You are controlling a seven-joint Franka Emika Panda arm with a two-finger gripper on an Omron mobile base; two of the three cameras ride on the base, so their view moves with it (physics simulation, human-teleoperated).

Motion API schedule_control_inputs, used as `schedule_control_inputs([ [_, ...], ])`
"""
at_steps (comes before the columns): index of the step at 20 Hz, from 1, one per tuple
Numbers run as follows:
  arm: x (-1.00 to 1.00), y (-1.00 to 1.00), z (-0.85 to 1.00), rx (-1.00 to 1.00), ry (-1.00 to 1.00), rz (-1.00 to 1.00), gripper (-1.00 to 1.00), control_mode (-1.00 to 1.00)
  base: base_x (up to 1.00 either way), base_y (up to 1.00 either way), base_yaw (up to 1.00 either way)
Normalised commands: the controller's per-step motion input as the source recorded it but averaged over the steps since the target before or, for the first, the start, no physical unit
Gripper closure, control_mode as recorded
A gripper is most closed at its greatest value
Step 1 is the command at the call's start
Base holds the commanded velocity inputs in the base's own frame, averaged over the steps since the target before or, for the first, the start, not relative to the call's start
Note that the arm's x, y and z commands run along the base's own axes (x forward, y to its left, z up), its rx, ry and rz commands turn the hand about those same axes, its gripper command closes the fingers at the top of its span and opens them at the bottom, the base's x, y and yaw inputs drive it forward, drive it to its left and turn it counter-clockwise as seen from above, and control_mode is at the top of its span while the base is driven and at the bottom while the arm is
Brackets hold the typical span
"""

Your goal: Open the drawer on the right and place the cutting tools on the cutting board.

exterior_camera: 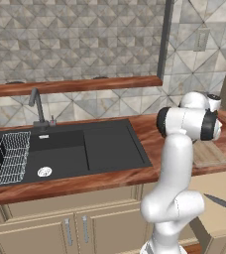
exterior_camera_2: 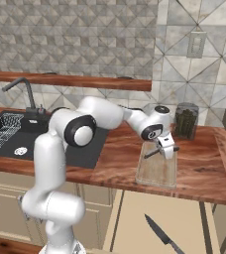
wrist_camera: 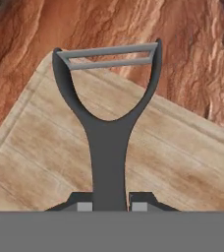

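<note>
My gripper (wrist_camera: 112, 204) is shut on the handle of a dark-grey Y-shaped peeler (wrist_camera: 106, 142), one of the cutting tools. It holds the peeler just above the far end of the light tan cutting board (wrist_camera: 40, 152). From the right base view, the gripper (exterior_camera_2: 167, 149) hangs over the cutting board (exterior_camera_2: 157, 173) with the peeler (exterior_camera_2: 152, 152) sticking out to the left. Below the counter the drawer (exterior_camera_2: 135, 218) stands pulled open, and a dark knife (exterior_camera_2: 160, 234) lies inside it. The left base view shows the board (exterior_camera: 210, 154), the open drawer (exterior_camera: 224, 186) and the knife (exterior_camera: 222, 202).
A black sink (exterior_camera: 85, 149) with a wire rack (exterior_camera: 8, 158) and a faucet (exterior_camera: 35, 105) takes up the counter's left. A dark jar (exterior_camera_2: 186, 120) stands behind the board near the wall. A tall cabinet side edges the far right.
</note>
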Motion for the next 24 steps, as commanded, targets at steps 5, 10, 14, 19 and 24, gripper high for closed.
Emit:
schedule_control_inputs([
  [5,0.4,0.0,-0.23,0.14,0.0,-0.05,1.0,-1.0,0.0,0.0,0.0],
  [10,0.07,0.05,-0.21,0.06,0.0,-0.05,-1.0,-1.0,0.0,0.0,0.0],
  [14,0.0,0.2,-0.08,0.0,0.0,-0.06,-1.0,-1.0,0.0,0.0,0.0],
  [19,0.0,0.32,0.0,0.0,0.0,-0.07,-1.0,-1.0,0.0,0.0,0.0],
  [24,-0.34,0.22,0.61,0.0,-0.09,-0.08,-1.0,-1.0,0.0,0.0,0.0],
])
